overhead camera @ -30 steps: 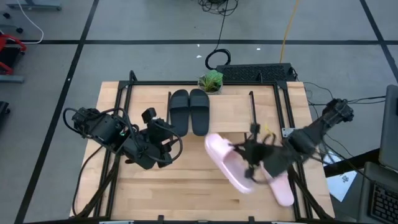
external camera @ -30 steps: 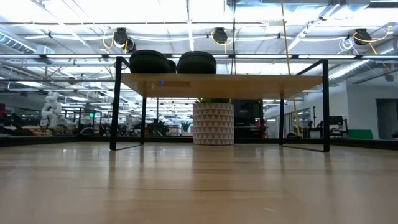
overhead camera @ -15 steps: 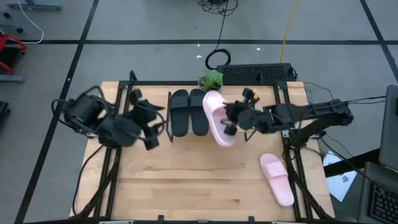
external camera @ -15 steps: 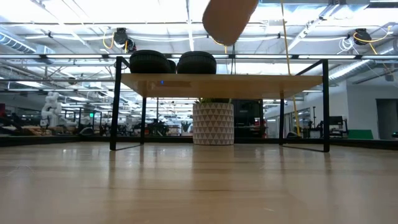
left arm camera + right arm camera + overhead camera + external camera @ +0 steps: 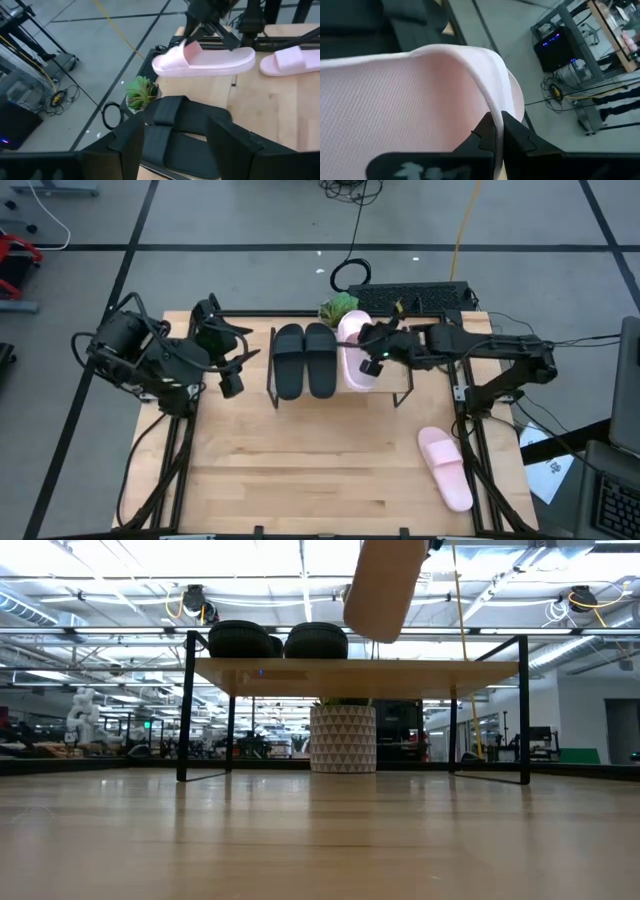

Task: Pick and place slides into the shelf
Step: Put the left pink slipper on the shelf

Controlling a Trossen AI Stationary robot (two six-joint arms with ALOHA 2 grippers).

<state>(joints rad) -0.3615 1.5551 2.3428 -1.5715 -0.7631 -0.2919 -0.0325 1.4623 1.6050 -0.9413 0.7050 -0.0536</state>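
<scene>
The right gripper (image 5: 372, 358) was out over the shelf (image 5: 440, 358), its jaws clamped on the edge of one pink slide (image 5: 353, 352). My right wrist view showed the two fingers pinched together on the thin rim of the strap. In the low view that slide (image 5: 383, 585) hung clear above the plank, tilted, not yet resting on it. From above it sat just beside the black pair (image 5: 305, 360), which was already on the shelf top, side by side. The second pink slide (image 5: 445, 470) lay on the tabletop (image 5: 300, 480), well apart from the shelf, near the right arm's base.

The left gripper (image 5: 228, 370) waited beside the shelf's left end, jaws apart and empty; its wrist view looked past both fingers at the black pair (image 5: 175, 125) and the carried slide (image 5: 205, 61).

Handling note, my judgement only: the slide looked like light moulded foam, fairly stiff in the sole but flexible at the strap. An edge pinch lets it swing and tilt, as seen here. I would expect it to pivot on release, so I should lower until the sole meets the plank before opening. For the remaining slide, taking the strap rim or sole side wall seemed best.
</scene>
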